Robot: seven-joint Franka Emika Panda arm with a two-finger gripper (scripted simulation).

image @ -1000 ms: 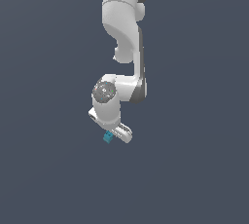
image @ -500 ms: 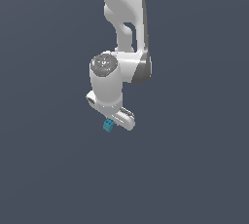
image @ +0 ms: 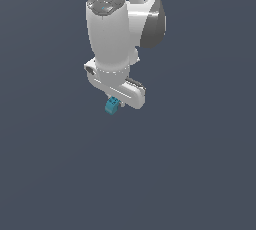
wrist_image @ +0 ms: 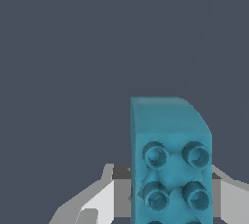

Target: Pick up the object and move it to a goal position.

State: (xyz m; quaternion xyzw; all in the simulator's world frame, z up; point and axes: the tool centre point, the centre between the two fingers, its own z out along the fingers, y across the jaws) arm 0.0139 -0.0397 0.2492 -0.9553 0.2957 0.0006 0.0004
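Under the arm: the claw (image: 116, 99) points down from the white wrist, with the brick (image: 112, 105) peeking out below it, toward the exterior view's left end of the claw body.
Claw: clamped on the brick; the wrist view shows pale fingers (wrist_image: 104, 196) flanking both long sides of the brick (wrist_image: 170, 169), so I judge it pinched across the narrow width, the firmest way to carry an oblong piece.
Brick: teal, studs facing the wrist camera, long axis running up-down in its view; it touches nothing but the claw.
Surroundings: plain dark grey everywhere; no counter edge or goal marker shows, so height cannot be told.
Stage: carrying, judged from the grip; the goal's whereabouts cannot be read.
Risk: only a small part seems gripped, so a quick swing might twist it loose.
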